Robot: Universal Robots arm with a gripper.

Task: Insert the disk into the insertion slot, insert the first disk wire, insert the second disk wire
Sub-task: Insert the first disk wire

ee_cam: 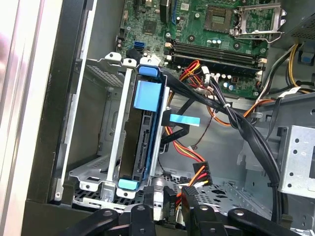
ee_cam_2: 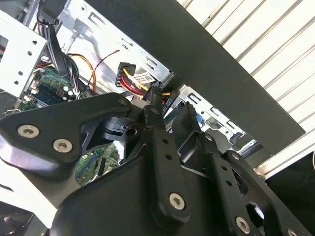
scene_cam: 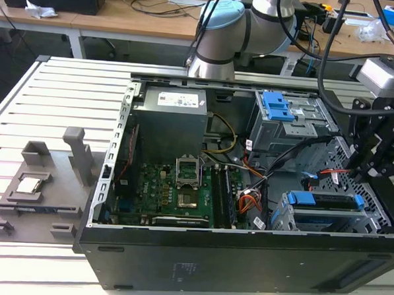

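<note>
Disk (scene_cam: 326,200) seated in insertion slot (scene_cam: 278,218), exterior view 4 o'clock | gripper (ee_cam: 170,210) held at disk wire plug (ee_cam: 189,194) for mating; closure cannot be told.

Smooth blue plastic frames the disk (ee_cam: 142,142); the insertion slot (ee_cam: 91,172) is matt metal.

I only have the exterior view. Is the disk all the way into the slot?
Observer: In the first wrist view the disk sits in the slot, with a blue tab at each end.
Operator: Any wire on it?
Observer: A plug with red and yellow wires lies loose, apart from the disk.
Operator: And the other wire?
Observer: A black cable with a blue tag ends beside the disk. I cannot tell whether it is plugged in.
</note>
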